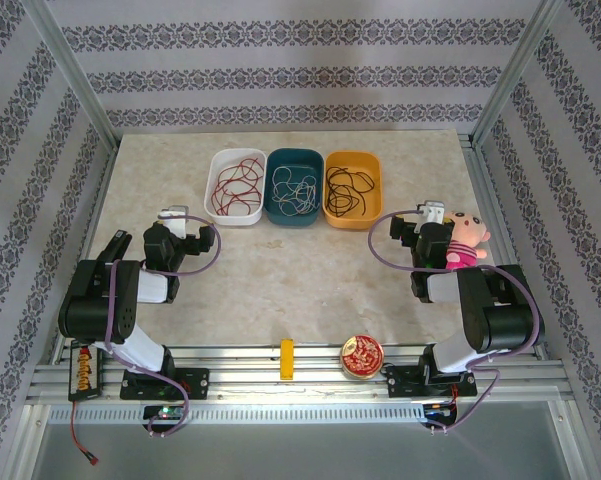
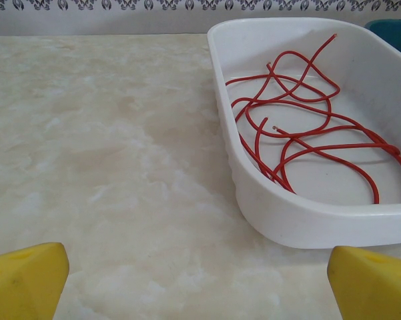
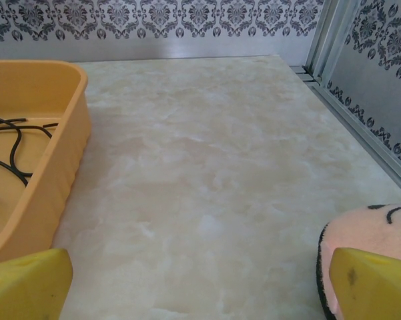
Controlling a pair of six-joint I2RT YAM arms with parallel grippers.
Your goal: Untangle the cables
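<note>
The cables lie sorted in three bins at the back of the table. Red cables [image 1: 235, 186] [image 2: 313, 133] loop loosely in a white bin [image 1: 216, 167] [image 2: 307, 223]. White-grey cables [image 1: 293, 189] rest in a teal bin [image 1: 293, 155], and black cables [image 1: 350, 190] [image 3: 7, 153] in a yellow-orange bin [image 1: 376, 170] [image 3: 50, 167]. My left gripper [image 1: 178, 216] [image 2: 200, 283] is open just short of the white bin's near left corner, nothing between its yellow fingertips [image 2: 23, 280]. My right gripper [image 1: 432, 214] [image 3: 200, 283] is open over bare table right of the yellow-orange bin, holding nothing.
A pink plush doll [image 1: 467, 238] [image 3: 367, 230] lies against the right gripper's right side. A small yellow block [image 1: 287, 359] and a round tin [image 1: 361, 357] sit at the near edge. A black battery pack [image 1: 84, 368] hangs at the left base. Patterned walls enclose the table.
</note>
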